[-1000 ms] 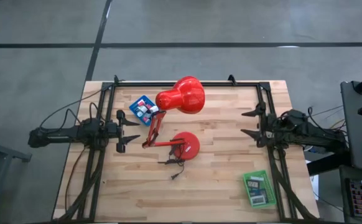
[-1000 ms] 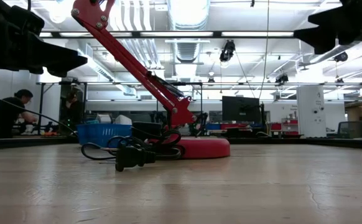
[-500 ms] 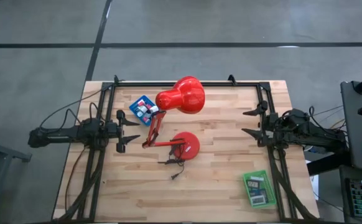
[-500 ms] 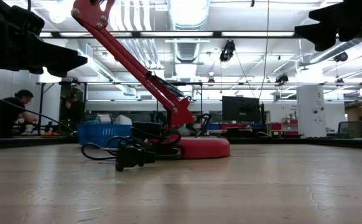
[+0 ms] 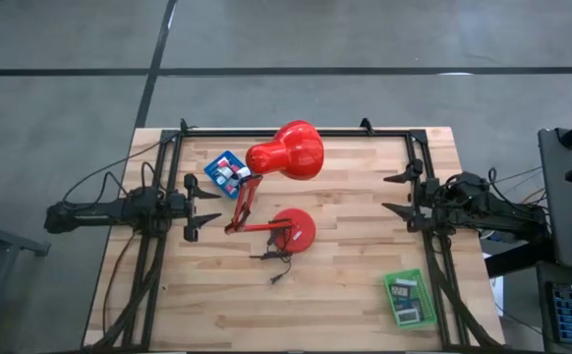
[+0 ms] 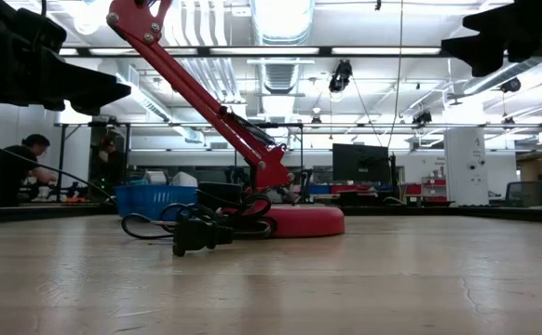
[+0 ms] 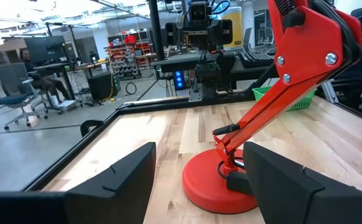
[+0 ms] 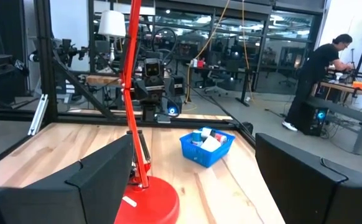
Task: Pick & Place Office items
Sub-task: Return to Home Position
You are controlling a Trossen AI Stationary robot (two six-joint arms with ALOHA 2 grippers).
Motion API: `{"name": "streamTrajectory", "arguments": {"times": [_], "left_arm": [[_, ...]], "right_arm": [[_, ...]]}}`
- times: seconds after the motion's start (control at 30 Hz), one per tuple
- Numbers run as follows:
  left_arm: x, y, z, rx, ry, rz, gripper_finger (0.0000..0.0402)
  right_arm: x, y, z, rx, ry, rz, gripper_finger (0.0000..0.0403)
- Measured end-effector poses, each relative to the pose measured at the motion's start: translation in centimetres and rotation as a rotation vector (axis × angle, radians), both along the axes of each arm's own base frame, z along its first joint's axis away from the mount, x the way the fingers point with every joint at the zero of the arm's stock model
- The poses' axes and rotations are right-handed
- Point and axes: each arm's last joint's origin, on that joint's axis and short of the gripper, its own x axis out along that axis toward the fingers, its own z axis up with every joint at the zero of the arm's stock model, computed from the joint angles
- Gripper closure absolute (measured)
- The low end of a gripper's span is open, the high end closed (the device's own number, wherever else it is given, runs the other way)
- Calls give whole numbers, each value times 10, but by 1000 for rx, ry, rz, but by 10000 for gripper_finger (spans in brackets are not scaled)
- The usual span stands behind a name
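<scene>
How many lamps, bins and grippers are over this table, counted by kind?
Red lamp: 1
Bins: 2, blue bin and green bin
Grippers: 2, left gripper and right gripper, both open
Total: 5
The small pieces inside the bins are too small to count.

Left tool (image 5: 216, 206), right tool (image 5: 385, 194): open
</scene>
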Motion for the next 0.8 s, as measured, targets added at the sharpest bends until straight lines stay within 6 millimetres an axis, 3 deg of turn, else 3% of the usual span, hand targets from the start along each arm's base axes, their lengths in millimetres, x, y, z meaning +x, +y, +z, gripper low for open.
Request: {"name": "streamTrajectory", "arguments": {"times": [0.27, 0.57, 0.8], "left_arm": [[0, 0, 0, 0, 0, 0, 156], [0, 0, 0, 0, 0, 0, 156], [0, 0, 0, 0, 0, 0, 156]], "right_arm": [[0, 1, -14, 144, 127, 26, 76], [0, 0, -16, -47, 163, 15, 76], [0, 1, -16, -55, 164, 19, 76]]}}
